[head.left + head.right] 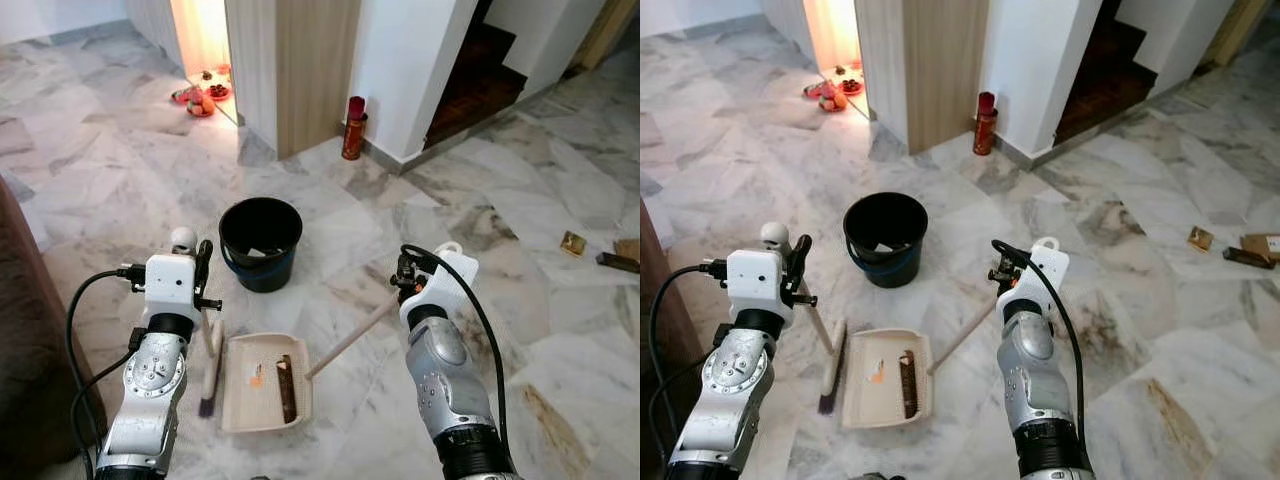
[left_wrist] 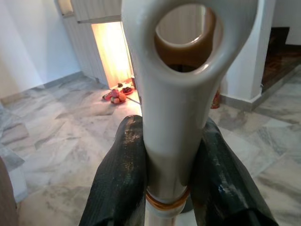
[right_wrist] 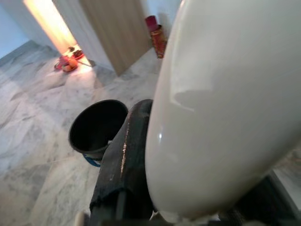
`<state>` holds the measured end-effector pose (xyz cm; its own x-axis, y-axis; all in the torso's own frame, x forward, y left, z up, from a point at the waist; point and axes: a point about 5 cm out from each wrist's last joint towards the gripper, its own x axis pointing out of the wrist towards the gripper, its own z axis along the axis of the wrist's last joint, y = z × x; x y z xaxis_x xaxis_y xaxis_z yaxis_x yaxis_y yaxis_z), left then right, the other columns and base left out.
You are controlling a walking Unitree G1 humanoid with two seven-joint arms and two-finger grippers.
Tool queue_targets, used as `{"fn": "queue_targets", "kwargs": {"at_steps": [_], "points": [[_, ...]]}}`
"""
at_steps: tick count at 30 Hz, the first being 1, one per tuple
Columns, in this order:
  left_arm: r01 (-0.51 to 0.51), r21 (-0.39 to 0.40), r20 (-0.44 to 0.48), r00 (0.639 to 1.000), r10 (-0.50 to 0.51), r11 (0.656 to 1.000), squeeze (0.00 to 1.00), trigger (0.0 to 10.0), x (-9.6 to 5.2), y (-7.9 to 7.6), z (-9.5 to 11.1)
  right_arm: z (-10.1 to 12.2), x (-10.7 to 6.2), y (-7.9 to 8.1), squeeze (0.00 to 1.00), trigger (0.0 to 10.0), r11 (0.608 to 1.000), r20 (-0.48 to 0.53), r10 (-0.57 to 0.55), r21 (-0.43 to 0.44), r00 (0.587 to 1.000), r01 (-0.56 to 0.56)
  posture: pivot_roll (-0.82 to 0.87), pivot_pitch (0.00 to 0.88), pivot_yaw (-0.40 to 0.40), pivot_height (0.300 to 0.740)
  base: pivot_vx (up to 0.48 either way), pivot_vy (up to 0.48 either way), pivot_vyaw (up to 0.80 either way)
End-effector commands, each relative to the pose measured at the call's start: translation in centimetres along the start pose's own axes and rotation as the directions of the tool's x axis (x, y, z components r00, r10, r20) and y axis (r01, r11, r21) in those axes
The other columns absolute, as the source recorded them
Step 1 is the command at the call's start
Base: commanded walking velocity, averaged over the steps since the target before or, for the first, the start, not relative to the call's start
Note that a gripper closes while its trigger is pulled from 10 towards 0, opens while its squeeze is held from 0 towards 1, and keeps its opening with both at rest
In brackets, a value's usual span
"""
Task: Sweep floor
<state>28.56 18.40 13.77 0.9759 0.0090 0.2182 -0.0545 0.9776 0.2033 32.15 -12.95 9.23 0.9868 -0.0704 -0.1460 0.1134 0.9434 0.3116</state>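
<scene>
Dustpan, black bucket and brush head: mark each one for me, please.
dustpan (image 1: 243, 400): left eye view, bare floor of the pan.
black bucket (image 1: 262, 268): left eye view, front outer wall.
brush head (image 1: 209, 401): left eye view, dark bristles at the floor end.

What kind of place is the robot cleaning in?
Probably a room inside someone's home. The marble tile floor, the dark wooden stairs going up and the edge of a brown sofa all look like a house. A black bucket and a dustpan sit on the floor.
</scene>
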Motion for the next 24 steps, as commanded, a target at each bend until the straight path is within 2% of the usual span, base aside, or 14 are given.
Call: {"fn": "queue_targets", "kwargs": {"at_steps": [1,7,13,24], "points": [[0.001,0.009,0.033,0.999,-0.001,1.0,0.0,10.0,0.2,0.01,0.79,0.79,0.12,0.15,0.0,10.0,1.0,0.035,0.006,0.018,0.999,-0.007,0.03,0.099,-0.041,0.74,0.0,0.0,0.0],[-0.004,0.011,0.027,1.0,0.003,1.0,0.0,10.0,0.22,0.08,0.71,0.75,0.11,0.16,0.0,10.0,1.0,0.033,0.007,0.014,0.999,-0.008,0.03,0.104,-0.041,0.74,0.244,0.0,0.0],[-0.005,0.011,0.021,1.0,0.005,1.0,0.0,10.0,0.19,0.09,0.63,0.68,0.09,0.16,0.0,10.0,1.0,0.029,0.009,0.007,1.0,-0.01,0.03,0.105,-0.041,0.74,0.296,0.0,0.71],[-0.006,0.011,0.016,1.0,0.006,1.0,0.0,10.0,0.17,0.11,0.55,0.57,0.09,0.18,0.0,10.0,1.0,0.021,0.012,0.009,1.0,-0.013,0.03,0.105,-0.041,0.74,0.298,0.0,0.0]]}}
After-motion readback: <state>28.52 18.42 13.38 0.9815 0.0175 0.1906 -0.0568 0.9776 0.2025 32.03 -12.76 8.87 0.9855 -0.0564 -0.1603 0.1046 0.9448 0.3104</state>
